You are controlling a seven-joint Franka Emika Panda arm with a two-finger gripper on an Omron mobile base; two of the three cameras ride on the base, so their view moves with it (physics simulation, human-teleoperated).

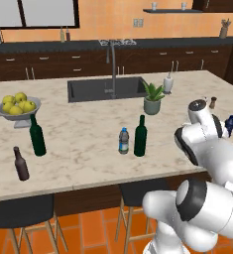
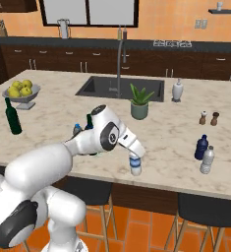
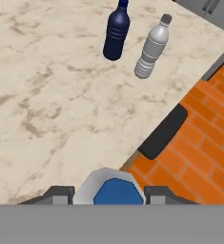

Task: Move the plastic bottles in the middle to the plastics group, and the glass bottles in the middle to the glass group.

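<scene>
Near the counter's front edge: the gripper [image 2: 134,158] sits over a small clear water bottle with a blue label [image 2: 135,165].
Hand: clenched on that small water bottle, judging by the hand view, where the bottle top [image 3: 117,190] sits between the two dark fingertips [image 3: 56,194].
Destination: the short deep-blue bottle [image 3: 116,32] and the pale translucent bottle [image 3: 151,47] stand just beside each other near the counter's right end [image 2: 204,152].
Middle: another small water bottle [image 1: 123,141] and a tall dark green wine bottle [image 1: 140,137] are not yet sorted.
Glass group: a green wine bottle [image 1: 36,135] and a slim brown bottle [image 1: 21,164] stand at the left.
Risk: the held bottle is close to the marble countertop's [image 2: 63,123] edge; a slipping grip could drop it to the orange tiled floor [image 3: 199,157].
Risk: setting down too close could topple the pale bottle.
</scene>
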